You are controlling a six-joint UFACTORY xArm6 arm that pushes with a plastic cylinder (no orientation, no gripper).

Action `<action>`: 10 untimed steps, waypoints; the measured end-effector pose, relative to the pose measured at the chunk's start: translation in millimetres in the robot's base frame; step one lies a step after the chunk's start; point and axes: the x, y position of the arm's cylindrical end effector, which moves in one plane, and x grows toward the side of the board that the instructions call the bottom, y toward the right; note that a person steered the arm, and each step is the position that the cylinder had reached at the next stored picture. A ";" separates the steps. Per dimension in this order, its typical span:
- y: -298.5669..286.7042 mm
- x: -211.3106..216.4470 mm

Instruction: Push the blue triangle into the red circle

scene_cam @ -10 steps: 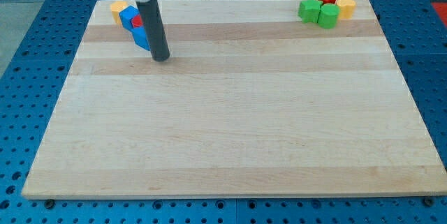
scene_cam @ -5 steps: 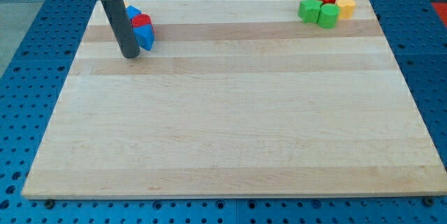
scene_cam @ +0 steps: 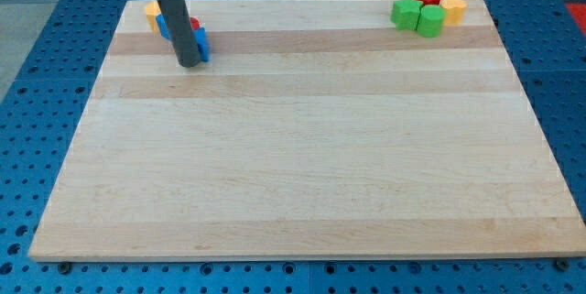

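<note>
My tip [scene_cam: 189,63] stood on the bench [scene_cam: 302,166], touching the blue triangle [scene_cam: 200,44]. The rod hid most of the red circle [scene_cam: 194,25]. This tool was a bare rod without jaws.

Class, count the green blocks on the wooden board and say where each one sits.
2. One green block and a second green block sit side by side in the cluster at the view's top right. The dark rod at top left may hide others.

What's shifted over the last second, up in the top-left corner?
My tip swung from the blocks' right side to their left, then came back right and now stands in front of them, hiding most of the blue triangle and red circle. The yellow block and the top-right cluster stayed put.
</note>
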 end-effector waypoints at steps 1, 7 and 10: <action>5.8 0.0; 9.7 -6.7; 53.5 40.1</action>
